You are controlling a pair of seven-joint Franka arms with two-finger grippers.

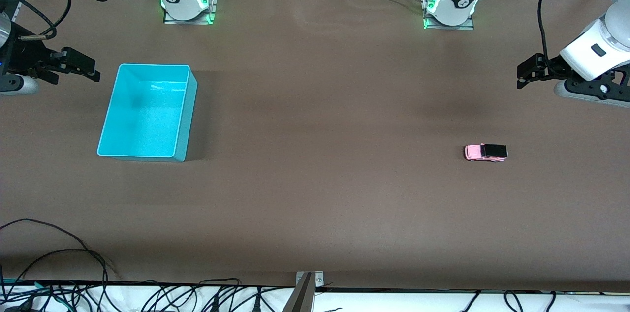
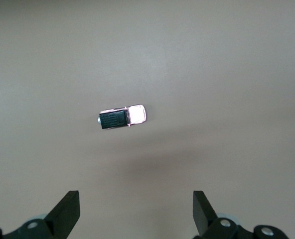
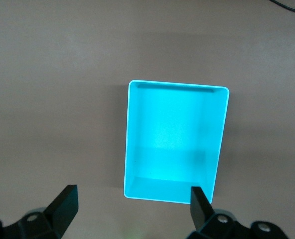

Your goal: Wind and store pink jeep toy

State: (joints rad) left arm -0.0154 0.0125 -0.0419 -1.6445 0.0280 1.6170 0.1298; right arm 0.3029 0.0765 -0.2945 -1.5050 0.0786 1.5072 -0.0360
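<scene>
The pink jeep toy [image 1: 486, 152] is seen standing on its wheels on the brown surface [image 1: 320, 154], toward the left arm's end, with its black roof turned toward that end. Bare surface is left all round it, and it is kept well in from every edge. The turquoise bin [image 1: 183, 120] is placed toward the right arm's end, well apart from the toy, its long walls running toward the front camera; only bare bottom is shown inside it.

The left gripper [image 1: 527, 72] is held in the air over the surface at the left arm's end, its jaws spread wide with nothing between them; in the left wrist view the toy [image 2: 122, 117] is framed past the spread fingertips [image 2: 68, 209]. The right gripper [image 1: 81, 68] is held over the surface just beside the bin, jaws likewise apart and unloaded, and the bin [image 3: 132, 149] is seen past its fingertips [image 3: 200, 201].

Cables [image 1: 59, 258] are draped over the surface's edge nearest the front camera.
</scene>
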